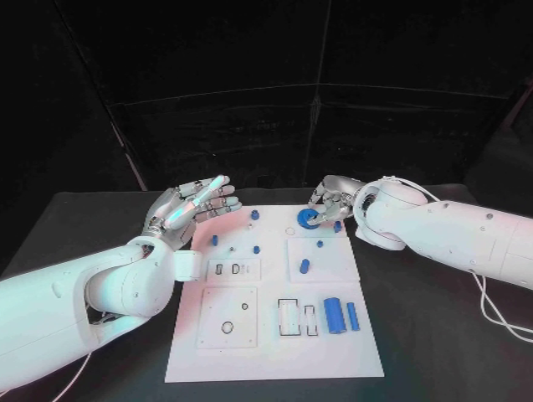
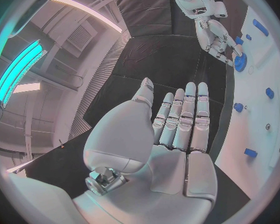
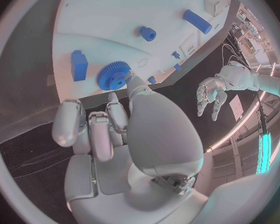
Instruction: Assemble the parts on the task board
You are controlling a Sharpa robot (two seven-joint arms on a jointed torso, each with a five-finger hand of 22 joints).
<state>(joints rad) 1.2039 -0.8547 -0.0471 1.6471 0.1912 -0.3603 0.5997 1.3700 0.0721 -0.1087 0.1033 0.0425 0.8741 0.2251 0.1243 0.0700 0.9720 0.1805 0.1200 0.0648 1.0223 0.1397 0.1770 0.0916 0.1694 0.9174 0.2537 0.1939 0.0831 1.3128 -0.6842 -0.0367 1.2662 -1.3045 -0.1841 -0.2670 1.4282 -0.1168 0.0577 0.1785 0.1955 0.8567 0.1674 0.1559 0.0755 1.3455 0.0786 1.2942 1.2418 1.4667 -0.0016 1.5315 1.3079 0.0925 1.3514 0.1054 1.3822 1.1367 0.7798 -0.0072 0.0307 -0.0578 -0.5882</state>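
The blue gear (image 1: pixel 304 219) lies flat near the far edge of the task board (image 1: pixel 339 352), and I've got my right hand (image 1: pixel 335 198) directly over it, fingers curled, one fingertip (image 3: pixel 131 79) touching its toothed rim; I can't tell if it's truly pinched. My left hand (image 1: pixel 192 206) hovers flat and spread, holding nothing, well off to the side, so the right does this
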